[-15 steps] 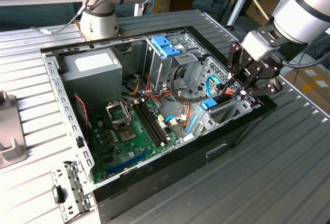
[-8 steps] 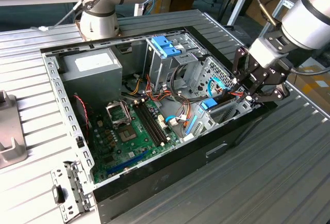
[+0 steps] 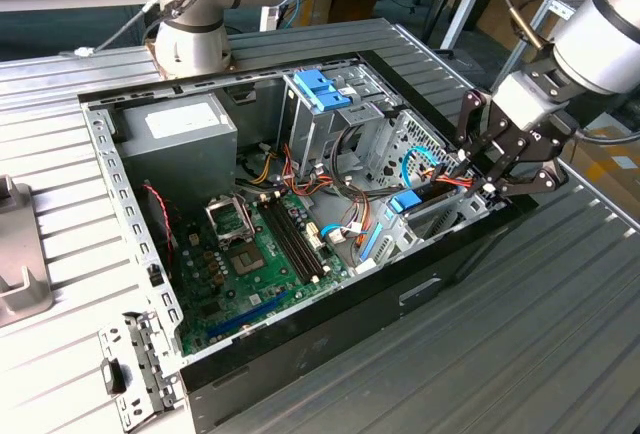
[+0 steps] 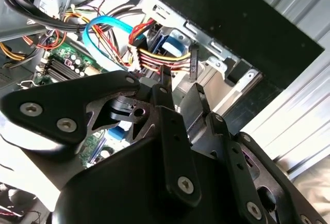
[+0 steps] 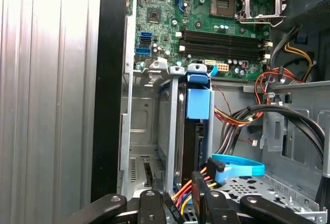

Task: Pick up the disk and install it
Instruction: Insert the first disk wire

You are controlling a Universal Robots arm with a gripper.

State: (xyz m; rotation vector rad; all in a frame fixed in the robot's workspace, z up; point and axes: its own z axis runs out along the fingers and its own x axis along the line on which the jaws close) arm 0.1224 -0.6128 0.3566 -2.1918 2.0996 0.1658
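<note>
Gripper hangs over the open computer case's front rim, black fingers close together with a narrow gap, clamped on nothing, tips among red-yellow cables. Just beyond the fingertips, the disk stands on edge in its metal bay, blue bracket on top, sheet-metal walls tight either side.

Arm: seen entering from the exterior view's right, angled downward. Gripper: black, carried low at the wrist; fingers are seen close together, nearly parallel, nothing clamped between them.
</note>
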